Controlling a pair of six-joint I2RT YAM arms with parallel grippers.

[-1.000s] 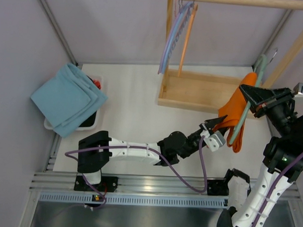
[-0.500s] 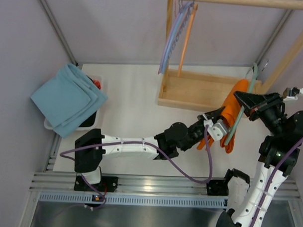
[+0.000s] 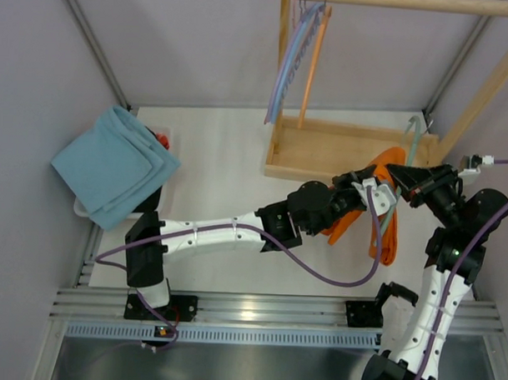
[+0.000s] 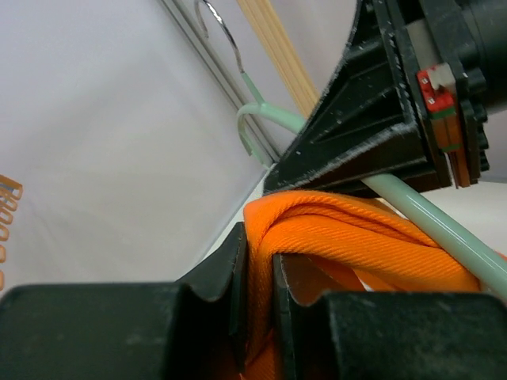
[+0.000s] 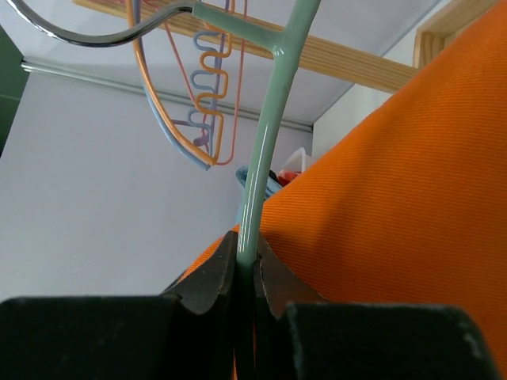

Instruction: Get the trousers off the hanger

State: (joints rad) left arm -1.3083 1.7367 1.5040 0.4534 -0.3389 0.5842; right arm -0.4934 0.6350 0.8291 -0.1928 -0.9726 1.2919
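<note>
The bright orange trousers [image 3: 389, 238] hang folded over the pale mint-green hanger [image 3: 414, 135], held in the air just in front of the wooden rack. My left gripper [image 3: 382, 179] is shut on a bunched fold of the trousers [image 4: 356, 237], with the fabric squeezed between its fingers [image 4: 260, 253]. My right gripper [image 3: 397, 172] is shut on the hanger's thin rod [image 5: 265, 150], with the trousers [image 5: 396, 198] draped right beside it. In the left wrist view the hanger [image 4: 432, 229] runs under the right gripper's black fingers [image 4: 372, 119], which nearly touch the fabric.
A wooden rack base [image 3: 322, 151] lies just behind the grippers, and its rail [image 3: 411, 2] carries blue and orange hangers [image 3: 296, 58]. At the far left, a light blue folded cloth [image 3: 115, 164] lies over a white bin [image 3: 153, 205]. Grey walls close in the sides.
My left gripper has reached forward and closed on the trousers. The right gripper, hanger and trousers have shifted slightly back toward me, and the right gripper has moved left.
</note>
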